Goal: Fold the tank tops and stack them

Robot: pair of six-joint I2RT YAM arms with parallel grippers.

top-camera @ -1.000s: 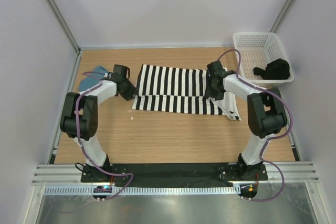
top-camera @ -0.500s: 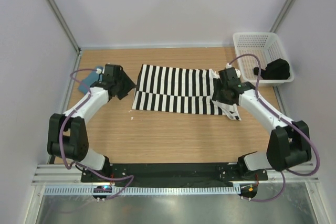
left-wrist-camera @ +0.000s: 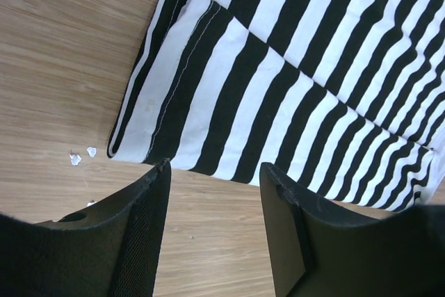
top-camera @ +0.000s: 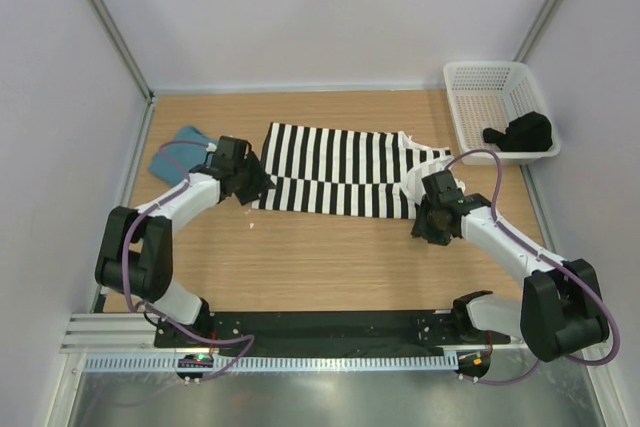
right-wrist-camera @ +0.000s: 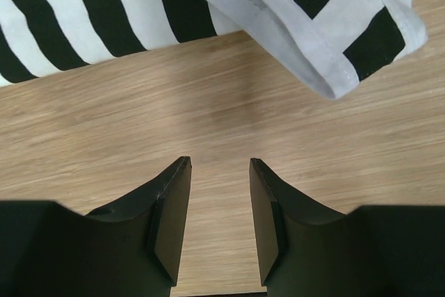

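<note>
Top external | striped tank top (top-camera: pixel 340 172) lies left-to-right | left pincer (top-camera: pixel 256 190) spread over hem corner | right pincer (top-camera: pixel 430 230) spread, just short

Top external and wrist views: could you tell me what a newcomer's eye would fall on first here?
The striped tank top, folded into a long band across the middle of the table, stands out first. The left gripper and right gripper hang open and empty by its two near corners. A teal tank top lies far left; a white basket sits far right.
</note>
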